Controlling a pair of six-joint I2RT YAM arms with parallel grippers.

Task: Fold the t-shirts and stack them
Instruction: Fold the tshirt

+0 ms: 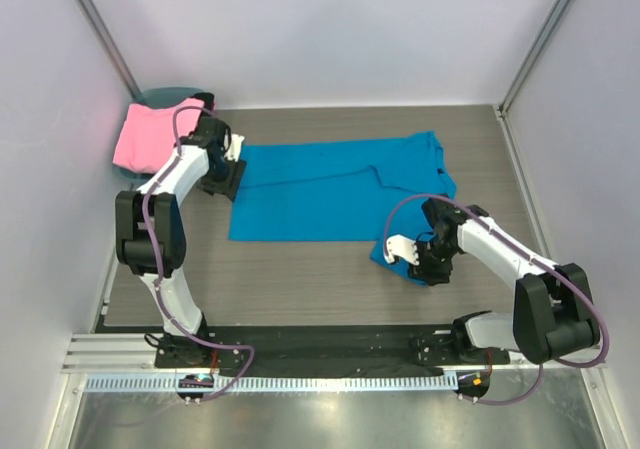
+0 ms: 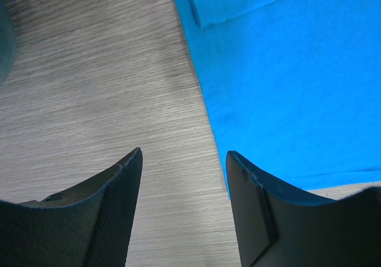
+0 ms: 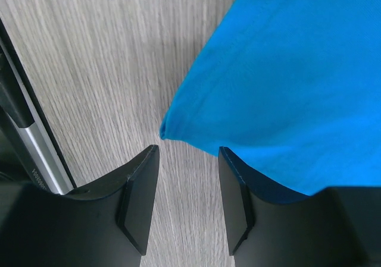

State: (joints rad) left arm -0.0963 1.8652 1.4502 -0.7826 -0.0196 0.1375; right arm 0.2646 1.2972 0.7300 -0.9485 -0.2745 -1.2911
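Two hands, both with jaws apart and empty. Near right, the right hand (image 3: 187,154) sits at the sleeve tip (image 3: 178,127) of the blue shirt (image 1: 330,194), which is spread across the bench (image 1: 300,279). Closing here could miss the cloth or catch one layer. Far left, the left hand (image 2: 184,154) straddles the shirt's edge, where a shallow bite might slip and skew the fold. Beyond it, the pink shirt (image 1: 145,134) lies on the basket (image 1: 170,96).
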